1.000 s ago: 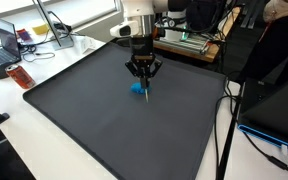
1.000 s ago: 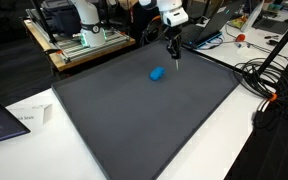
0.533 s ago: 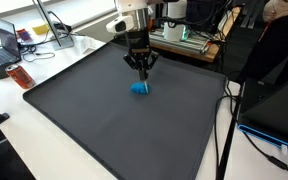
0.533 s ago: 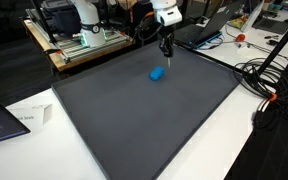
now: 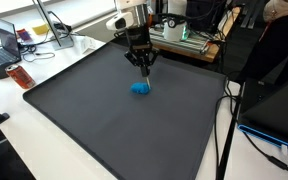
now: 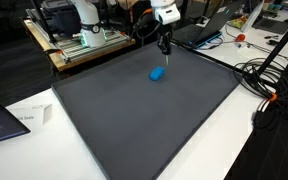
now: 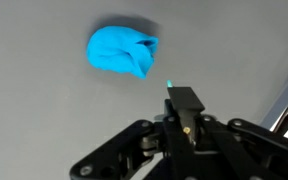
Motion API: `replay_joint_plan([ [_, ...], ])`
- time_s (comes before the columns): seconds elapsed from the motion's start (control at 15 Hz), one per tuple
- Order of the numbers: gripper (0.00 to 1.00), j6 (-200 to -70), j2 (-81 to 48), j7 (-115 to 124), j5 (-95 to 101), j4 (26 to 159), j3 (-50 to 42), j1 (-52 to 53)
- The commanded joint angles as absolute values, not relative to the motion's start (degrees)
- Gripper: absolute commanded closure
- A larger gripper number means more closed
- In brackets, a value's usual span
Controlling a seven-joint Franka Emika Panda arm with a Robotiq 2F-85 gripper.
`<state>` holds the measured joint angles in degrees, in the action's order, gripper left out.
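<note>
A small crumpled bright-blue object [image 5: 139, 88] [image 6: 157, 73] lies on the dark grey mat [image 5: 94, 125] [image 6: 144, 125]. In the wrist view the blue object [image 7: 122, 52] sits above and to the left of the fingertips, apart from them. My gripper [image 5: 143, 70] [image 6: 165, 49] [image 7: 182, 97] hangs above the mat a little to the right of the object. Its jaws are closed on a thin stick. A tiny teal speck shows at the tips; I cannot tell what it is.
A bench with electronics [image 5: 189, 40] and a rack [image 6: 79, 35] stands behind the mat. Laptops [image 5: 4, 45] [image 6: 2, 122], a red object [image 5: 21, 76] and cables [image 6: 264, 75] lie on the white table around the mat's edges.
The gripper has drawn back from the blue object, staying closed on the stick. The blue object has stayed in place.
</note>
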<state>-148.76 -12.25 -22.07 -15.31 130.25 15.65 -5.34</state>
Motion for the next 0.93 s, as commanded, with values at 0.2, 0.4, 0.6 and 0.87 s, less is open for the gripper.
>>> replay_joint_plan([
  [0.2,0.97,-142.9,-11.8,-25.1,-19.9,127.5,13.6,-4.5],
  [0.4,0.97,-140.5,-12.4,-25.7,-20.4,125.5,12.8,-4.5],
  [0.6,0.97,-136.3,-13.8,-27.6,-21.4,122.6,12.1,-5.0],
  [0.87,0.97,-129.7,-16.2,-31.8,-24.4,118.5,11.2,-5.8],
])
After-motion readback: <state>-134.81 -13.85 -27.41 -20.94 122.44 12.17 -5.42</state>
